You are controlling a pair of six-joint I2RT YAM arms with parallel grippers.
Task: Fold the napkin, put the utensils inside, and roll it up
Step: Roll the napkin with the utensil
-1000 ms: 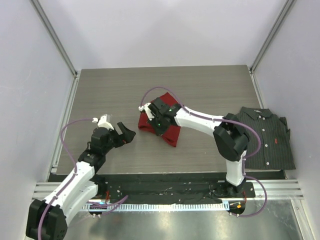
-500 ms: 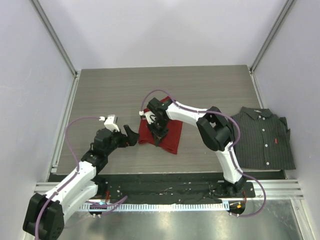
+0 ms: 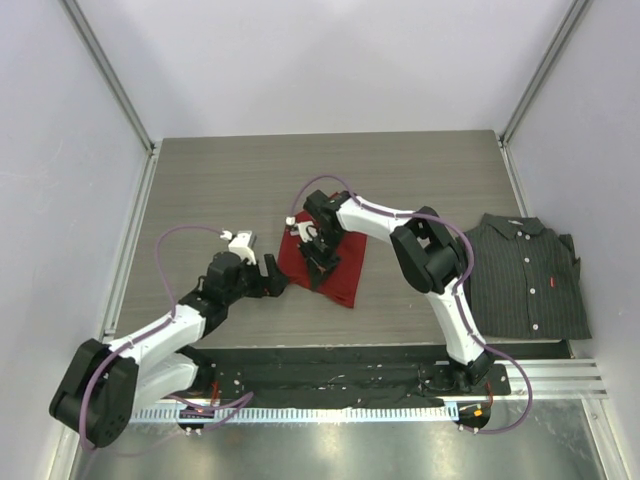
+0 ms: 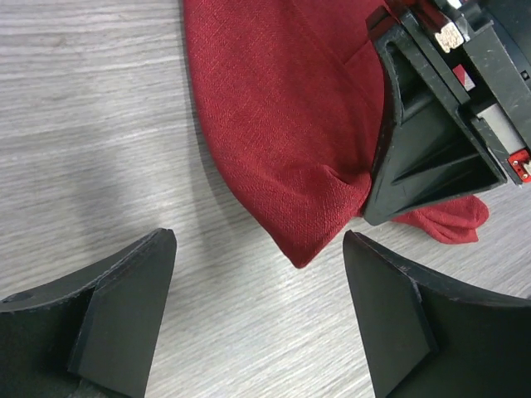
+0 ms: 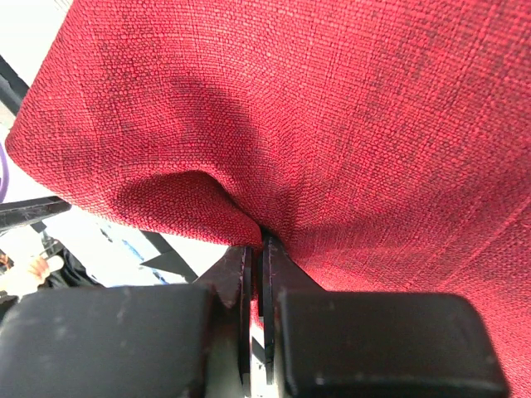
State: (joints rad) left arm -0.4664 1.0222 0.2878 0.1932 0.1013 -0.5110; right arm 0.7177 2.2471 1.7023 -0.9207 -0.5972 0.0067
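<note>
From above, the napkin (image 3: 346, 282) lies folded on the table (image 3: 200, 200) under the right gripper (image 3: 318, 264), with the left gripper (image 3: 274, 280) just beside it. A pinstriped shirt (image 3: 530, 275) lies well apart. The left wrist view shows coarse red weave and its own jaws spread wide, empty. The right wrist view shows its jaws pinching a cloth fold.

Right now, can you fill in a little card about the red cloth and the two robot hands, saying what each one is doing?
cloth: deep-red soft cloth napkin, folded over, on the grey wood-grain table
right hand: right gripper shut, pinching a fold of the napkin
left hand: left gripper open, empty, napkin's corner between its fingers, not touching
utensils: none visible
also there: dark pinstriped shirt, flat on the table's right side
</note>
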